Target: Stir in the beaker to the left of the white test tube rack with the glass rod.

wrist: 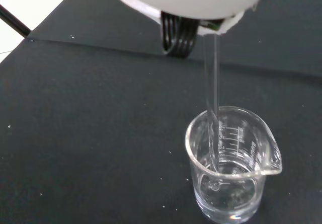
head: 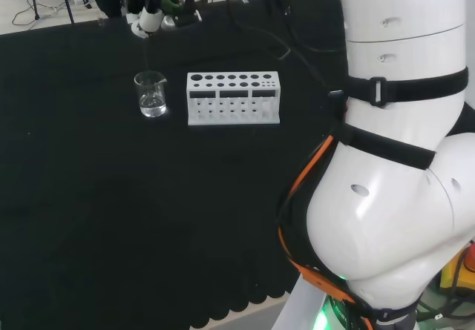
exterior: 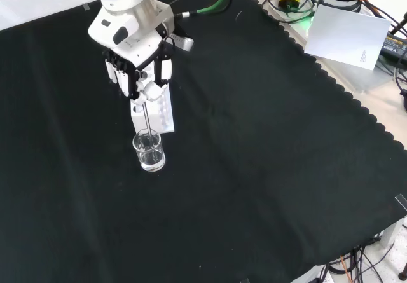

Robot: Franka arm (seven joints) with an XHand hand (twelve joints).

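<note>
Now beaker (wrist: pixel 232 163) holds clear liquid, glass rod (wrist: pixel 213 108).

A plain black cloth (exterior: pixel 254 168) with a scalloped edge carries a white test tube rack (head: pixel 233 98) dotted with dark holes and a clear beaker (wrist: pixel 229 163) with pale graduation marks, beneath the black-and-white hand (exterior: pixel 137 67).

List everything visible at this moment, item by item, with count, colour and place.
beaker: one, clear glass with a little clear liquid, left of the rack in the head view.
test tube rack: one, white, standing on the cloth.
glass rod: one, clear, upright, lower end inside the beaker.
cloth: one, black, covering the bench.
paper sheet: one, white, beyond the cloth's edge, front view's top right.
hand: one, black and white, above the beaker, holding the rod.
arm: one, white.
</note>
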